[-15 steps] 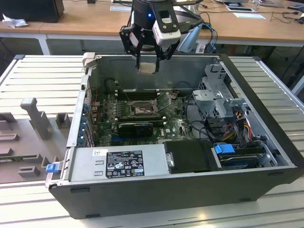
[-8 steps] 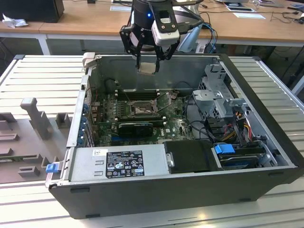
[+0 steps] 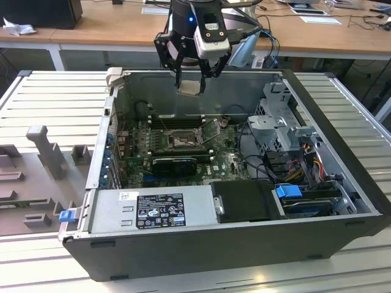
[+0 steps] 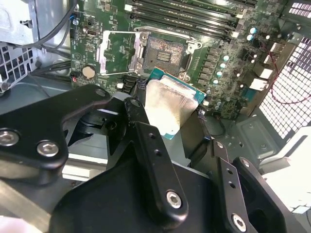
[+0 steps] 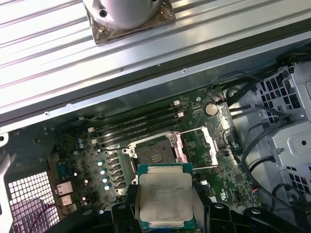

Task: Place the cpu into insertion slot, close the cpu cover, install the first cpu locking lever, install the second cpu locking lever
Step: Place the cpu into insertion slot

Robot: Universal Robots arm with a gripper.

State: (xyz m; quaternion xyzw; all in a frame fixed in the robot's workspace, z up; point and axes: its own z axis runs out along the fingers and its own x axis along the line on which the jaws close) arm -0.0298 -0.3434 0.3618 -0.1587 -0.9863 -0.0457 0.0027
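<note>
Exterior view's left of the slot (image 3: 182,140), well apart and outside the case (image 3: 244,250): grey jig (image 3: 46,152) on the slatted table (image 3: 55,91). Camera side of the slot, inside the case: silver power supply (image 3: 153,210) with a label. Just on the camera side of the slot: black card (image 3: 174,163). Just beyond the slot: long black memory slots (image 3: 177,120). Above the slot and a bit beyond it, about at case-rim height: gripper (image 3: 194,79), partly closed and pinching the cpu (image 3: 190,86) by two opposite edges. The cpu is held in the air, roughly flat, touching only the fingers. In both wrist views the cpu (image 4: 170,104) (image 5: 165,196) shows its silver top with a green edge, with black fingers (image 4: 143,126) on either side. The slot (image 4: 165,51) (image 5: 155,153) is bare, contacts exposed, well below the cpu. The cover (image 5: 197,145) (image 4: 114,51) is flipped open, lying just beside the slot on the exterior view's right. Farther to the exterior view's right of the slot: grey drive cage (image 3: 281,131) with cables, then a blue tab (image 3: 288,191) nearer the camera.
</note>
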